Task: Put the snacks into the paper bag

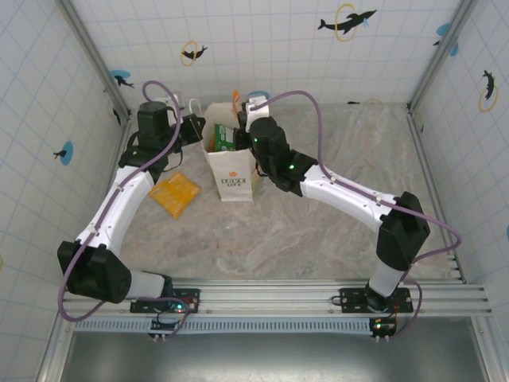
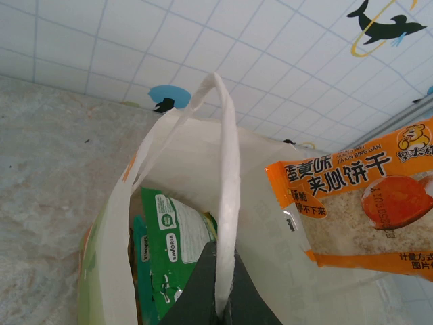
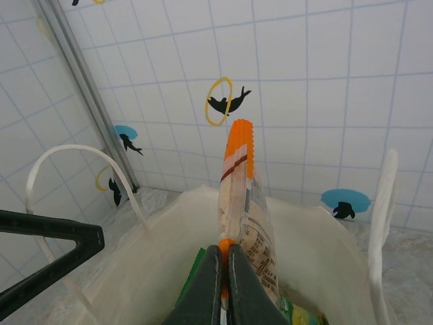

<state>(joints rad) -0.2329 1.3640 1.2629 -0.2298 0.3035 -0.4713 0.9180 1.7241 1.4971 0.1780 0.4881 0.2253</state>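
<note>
1. From the top camera, a tall white paper bag (image 1: pixel 231 171) with a small orange logo stands upright on the marbled table (image 1: pixel 318 239), its mouth open.
2. The left gripper (image 1: pixel 193 127) sits against the bag's left rim. From up here I cannot tell how far apart its jaws are.
3. The right gripper (image 1: pixel 246 111) hangs over the bag's far right corner. A glossy orange snack packet (image 1: pixel 236 99) sticks up from it above the mouth.
4. A flat yellow-orange packet (image 1: pixel 175 194) lies on the table just left of the bag, and a green packet (image 1: pixel 226 137) shows inside the bag.
5. On the left wrist camera, the left gripper (image 2: pixel 218 298) is closed tight on 1 thin white loop handle (image 2: pixel 229 169) of the bag (image 2: pixel 183 156). The strap is pinched between its dark fingers (image 2: pixel 196 301).
6. In that view the green packet (image 2: pixel 172 237) stands inside the bag, and the orange snack packet (image 2: pixel 358 196) hangs above the bag's far side.
7. On the right wrist camera, the right gripper (image 3: pixel 221 277) is fully closed on the bottom seam of the orange snack packet (image 3: pixel 237 196). The packet stands upright over the bag's open mouth (image 3: pixel 311 237).
8. A loop handle (image 3: pixel 67 159) rises at each side of the bag, and a dark finger (image 3: pixel 51 227) of the left gripper sits beside the left one.
</note>
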